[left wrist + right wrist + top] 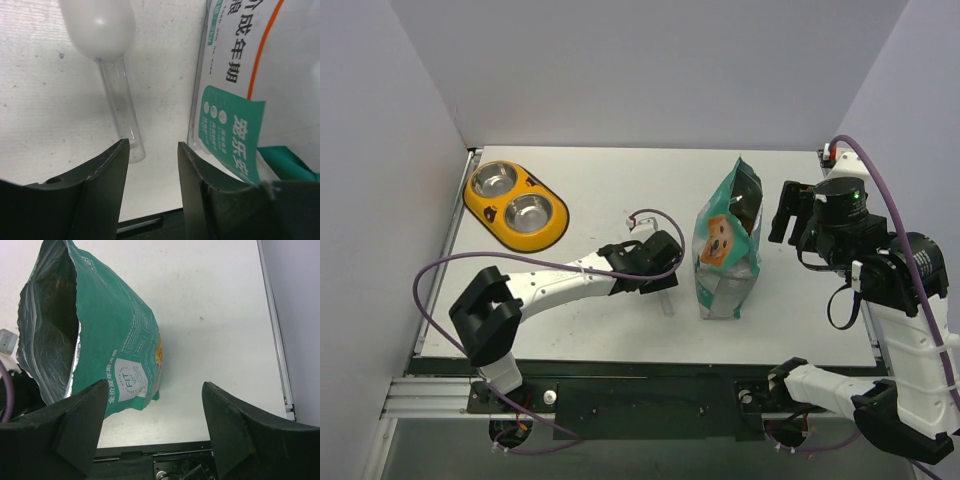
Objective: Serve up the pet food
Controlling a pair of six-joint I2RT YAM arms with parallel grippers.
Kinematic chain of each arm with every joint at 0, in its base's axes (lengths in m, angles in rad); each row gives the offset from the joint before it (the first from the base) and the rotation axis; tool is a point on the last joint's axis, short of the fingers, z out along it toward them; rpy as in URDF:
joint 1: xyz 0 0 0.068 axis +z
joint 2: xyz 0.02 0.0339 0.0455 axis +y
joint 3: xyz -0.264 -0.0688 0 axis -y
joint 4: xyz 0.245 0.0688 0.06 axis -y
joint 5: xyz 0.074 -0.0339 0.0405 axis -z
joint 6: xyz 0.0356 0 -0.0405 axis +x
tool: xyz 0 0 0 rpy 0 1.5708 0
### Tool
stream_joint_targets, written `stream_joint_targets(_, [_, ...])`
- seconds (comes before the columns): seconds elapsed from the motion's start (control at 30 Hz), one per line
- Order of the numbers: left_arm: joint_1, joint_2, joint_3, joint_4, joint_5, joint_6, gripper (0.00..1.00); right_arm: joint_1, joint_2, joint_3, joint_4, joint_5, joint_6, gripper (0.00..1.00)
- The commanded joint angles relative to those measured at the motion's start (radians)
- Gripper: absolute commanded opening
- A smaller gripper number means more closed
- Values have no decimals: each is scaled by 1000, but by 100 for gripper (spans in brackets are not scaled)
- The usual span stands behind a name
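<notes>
Currently: feeder [472, 203] at worktop's far-left corner, bowls look empty. Left gripper [153, 150] fingers parted, empty; scoop [102, 25] handle just ahead, off toward left finger. Centre before closing. Pouch [725, 250] upright mid-worktop, mouth open; pet food presumably inside, unseen. Right gripper [155, 400] wide, empty, beside pouch.

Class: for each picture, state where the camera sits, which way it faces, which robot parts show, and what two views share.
Top: above and behind the bases, looking down at the table; left arm and right arm show.
Left wrist: on the left gripper, facing the scoop; own fingers show.
Right wrist: on the right gripper, facing the open pouch; own fingers show.
Shared: all three show the pouch.
</notes>
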Motion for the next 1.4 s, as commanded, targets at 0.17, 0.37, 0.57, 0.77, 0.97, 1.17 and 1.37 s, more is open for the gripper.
stream_joint_targets(0.17, [-11,147,65,24,-72,-91,51,-6,13,26,-24,-1,-25,70])
stream_joint_targets(0.37, [-13,220,125,-102,-101,-128,67,-6,13,8,-24,9,-37,69])
stream_joint_targets(0.57, [3,269,97,-50,-59,-104,65,-7,4,10,-21,18,-39,69])
stream_joint_targets(0.77, [13,310,133,-59,-48,-54,54,-9,-7,5,-21,29,-43,69])
stream_joint_targets(0.97, [42,321,127,-83,-19,-8,33,-9,-19,2,-19,36,-36,69])
stream_joint_targets(1.17, [91,120,16,-7,30,30,5,-10,-12,37,-9,10,-19,70])
stream_joint_targets(1.37, [139,-203,-91,182,230,111,0,-13,14,99,33,-60,13,70])
